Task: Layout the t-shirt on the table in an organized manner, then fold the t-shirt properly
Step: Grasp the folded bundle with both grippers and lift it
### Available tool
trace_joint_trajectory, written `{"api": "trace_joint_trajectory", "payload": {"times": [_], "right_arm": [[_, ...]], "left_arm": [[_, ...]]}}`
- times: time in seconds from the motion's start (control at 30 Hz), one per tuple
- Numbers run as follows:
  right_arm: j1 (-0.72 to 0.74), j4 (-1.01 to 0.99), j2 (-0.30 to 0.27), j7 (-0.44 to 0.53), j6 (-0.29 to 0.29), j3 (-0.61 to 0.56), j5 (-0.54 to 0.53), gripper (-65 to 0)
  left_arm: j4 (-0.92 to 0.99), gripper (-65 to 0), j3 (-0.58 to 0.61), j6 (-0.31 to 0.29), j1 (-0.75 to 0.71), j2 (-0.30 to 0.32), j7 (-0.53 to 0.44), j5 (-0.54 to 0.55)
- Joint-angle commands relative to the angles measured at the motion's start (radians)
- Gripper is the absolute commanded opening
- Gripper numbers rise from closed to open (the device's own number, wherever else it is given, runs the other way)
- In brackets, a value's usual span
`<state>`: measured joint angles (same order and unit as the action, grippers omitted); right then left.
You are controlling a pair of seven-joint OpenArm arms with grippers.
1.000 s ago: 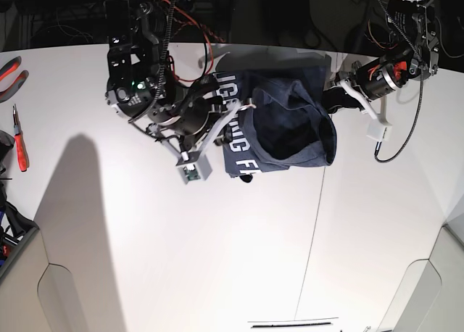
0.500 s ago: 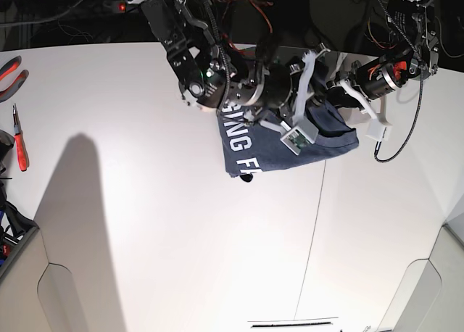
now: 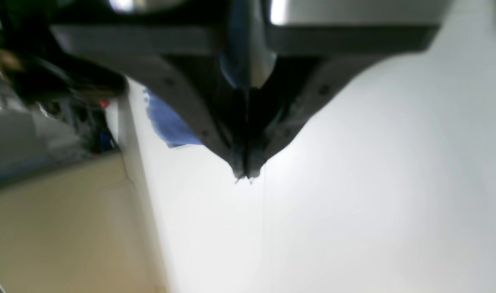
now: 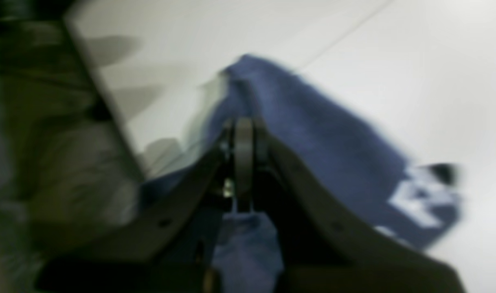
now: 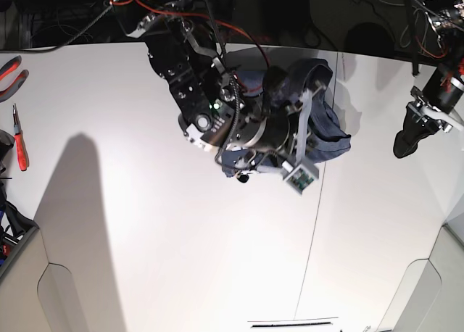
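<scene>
T-shirt [image 5: 322, 133], bunched near the table's [image 5: 145, 245] far edge, hangs pinched in the right gripper [image 4: 243, 162]; left gripper [image 3: 246, 173], clamped empty, leaves one-sided lifting likely to twist it.

t-shirt [image 5: 328, 133] bunched on table [image 5: 181, 259], under right arm [image 5: 217, 107]
</scene>
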<state>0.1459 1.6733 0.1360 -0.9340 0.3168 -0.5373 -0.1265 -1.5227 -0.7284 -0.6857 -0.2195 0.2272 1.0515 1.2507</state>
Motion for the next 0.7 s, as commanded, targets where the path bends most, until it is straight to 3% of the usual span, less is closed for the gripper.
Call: {"api": "trace_joint_trajectory", "payload": {"times": [0.0,0.17,0.3,0.37,0.53,0.67], "right_arm": [[0.038,0.017,0.014,0.042,-0.011,0.012,0.022,-65.0],[0.143,-0.011,0.014,0.063,-0.033,0.132,0.104,-65.0],[0.236,-0.172,0.014,0.064,-0.028,0.253,0.072,-65.0],[0.28,-0.296,0.014,0.064,0.008,0.298,0.024,-65.0],[0.34,-0.601,0.014,0.096,0.113,0.332,-0.086,-65.0],[0.333,-0.694,0.014,0.046,0.167,0.332,-0.147,-65.0]], "left_arm": [[-0.032,-65.0,0.003,-0.012,0.003,0.014,0.034,0.072],[-0.05,-65.0,0.102,-0.012,0.0,0.017,0.235,0.233],[-0.05,-65.0,0.248,-0.012,0.0,0.018,0.336,0.233],[-0.05,-65.0,0.327,-0.012,0.0,0.018,0.345,0.217],[-0.05,-65.0,0.491,-0.012,0.004,0.018,0.344,0.024],[-0.05,-65.0,0.546,-0.012,0.006,0.018,0.204,-0.253]]}}
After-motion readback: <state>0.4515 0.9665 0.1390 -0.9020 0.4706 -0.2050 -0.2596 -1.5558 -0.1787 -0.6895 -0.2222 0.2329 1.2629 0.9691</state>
